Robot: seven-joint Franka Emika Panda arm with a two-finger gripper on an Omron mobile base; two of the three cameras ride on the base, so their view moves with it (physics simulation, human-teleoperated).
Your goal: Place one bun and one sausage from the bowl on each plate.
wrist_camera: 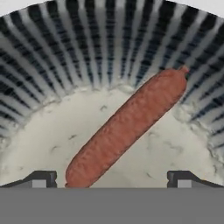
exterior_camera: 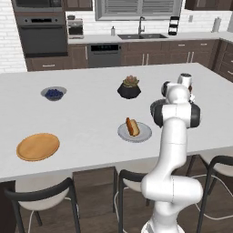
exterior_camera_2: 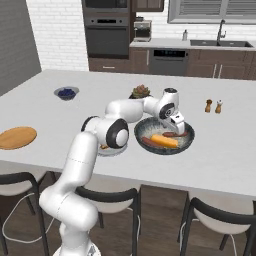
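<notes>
The wide dark grey bowl (exterior_camera_2: 186, 140) stands on the island right of the arm. It holds a bun (exterior_camera_2: 164, 141), a sausage (exterior_camera_2: 175, 134) and a second sausage (exterior_camera_2: 148, 141). My gripper (exterior_camera_2: 177, 127) hangs open just over the bowl's far side. In the hand view a sausage (wrist_camera: 129, 124) lies slantwise on the speckled floor of the bowl (wrist_camera: 39, 135), its lower end between my fingertips (wrist_camera: 41, 179), nothing gripped. The light grey plate (exterior_camera: 144, 134) carries only a bun. The orange-tan plate (exterior_camera: 37, 146) is bare.
A black plant pot (exterior_camera: 129, 88) stands behind the grey plate, and a small bowl of blue berries (exterior_camera: 53, 93) sits far left. Salt and pepper shakers (exterior_camera_2: 213, 106) stand right of the bowl. Stools line the island's near edge.
</notes>
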